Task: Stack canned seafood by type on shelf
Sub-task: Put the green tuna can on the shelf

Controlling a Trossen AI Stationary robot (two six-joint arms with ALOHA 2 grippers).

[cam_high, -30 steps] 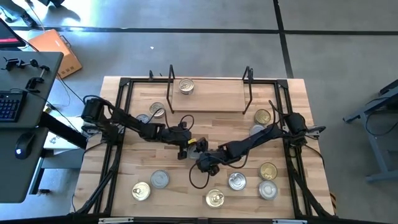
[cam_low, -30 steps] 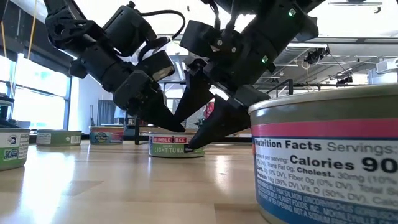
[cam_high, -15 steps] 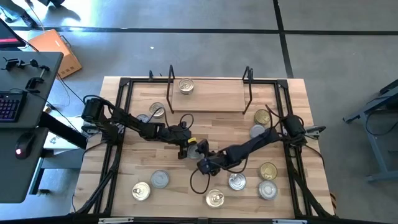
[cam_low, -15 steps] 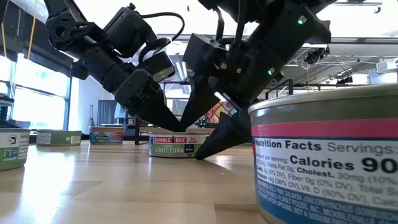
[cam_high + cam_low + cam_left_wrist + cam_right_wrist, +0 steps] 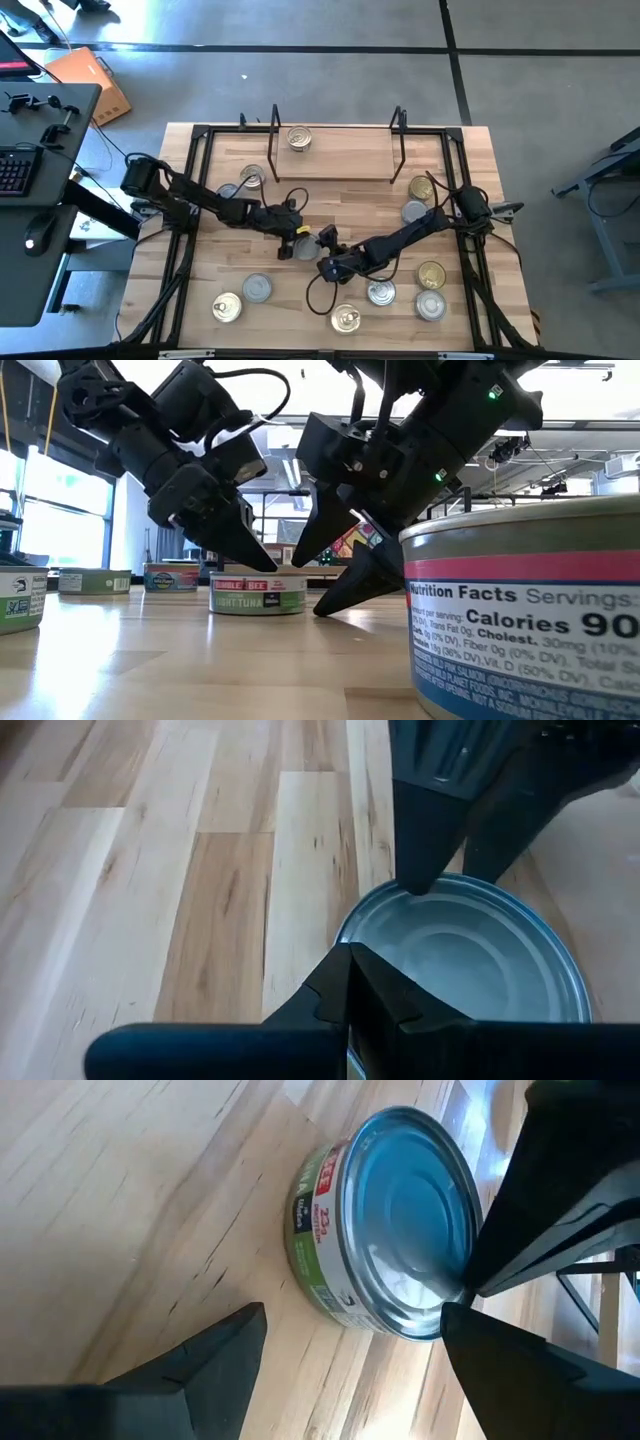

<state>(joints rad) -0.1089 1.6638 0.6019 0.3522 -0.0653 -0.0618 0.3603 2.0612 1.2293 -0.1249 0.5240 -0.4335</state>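
Observation:
A short tuna can [image 5: 258,593] with a silver lid [image 5: 470,960] and a green label [image 5: 318,1245] stands upright on the wooden table, near its middle [image 5: 287,248]. My left gripper [image 5: 262,563] is shut, its tip down on the can's top. My right gripper [image 5: 350,1320] stands open just right of the can, one fingertip [image 5: 415,880] at the can's rim; whether it touches, I cannot tell. On the shelf [image 5: 340,165] at the far edge stands one silver-lidded can [image 5: 299,138]. My left gripper rests the tip of its shut fingers [image 5: 520,1240] on the can's lid, right at the rim [image 5: 462,1292] on the side toward my right gripper. The fingers slant down from the table's left. The can stays flat on the table.
Loose cans lie around: two at the left [image 5: 253,178], two at the right [image 5: 422,188], several along the near edge [image 5: 346,320], one close to the low camera [image 5: 520,610]. The black table frame [image 5: 190,200] runs along both sides. Bare wood lies between the shelf and the grippers.
My left gripper has gone toward the table's left edge and risen a little, still shut. The tuna can has slid left along the table with it, still upright. My right gripper has sunk slightly and turned its wrist, still open.

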